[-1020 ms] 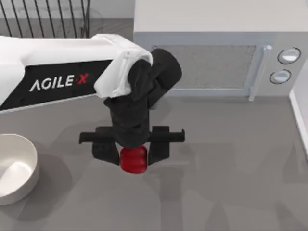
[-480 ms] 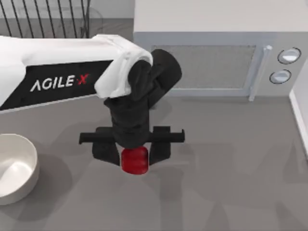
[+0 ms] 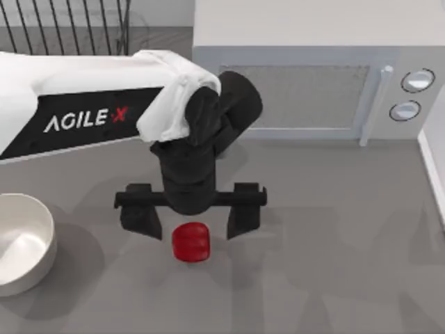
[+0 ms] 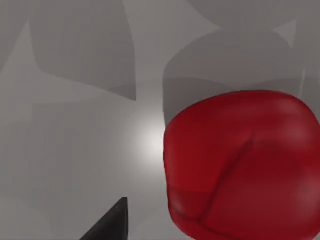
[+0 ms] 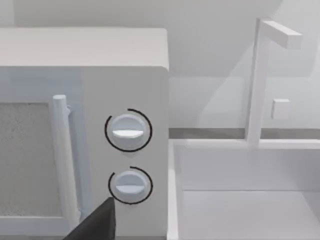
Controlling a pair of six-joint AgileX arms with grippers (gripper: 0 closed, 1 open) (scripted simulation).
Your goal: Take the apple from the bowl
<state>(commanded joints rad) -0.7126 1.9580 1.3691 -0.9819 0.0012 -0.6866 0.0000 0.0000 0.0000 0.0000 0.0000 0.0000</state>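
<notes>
Release phase. The left pincer hangs over the middle of the bench with its fingers spread wide, one on each side of the apple and apart from it. The apple lies on the bench, well clear of the bowl at the left edge, so the removal looks complete. In the left wrist view the apple sits close under the camera, with a dark fingertip beside it. The right arm is parked, its wrist camera facing the microwave; whether its pincer is open cannot be told. Risk: a rounded fruit may roll once freed, and a finger that brushes it as the arm lifts away could push it along the bench.
</notes>
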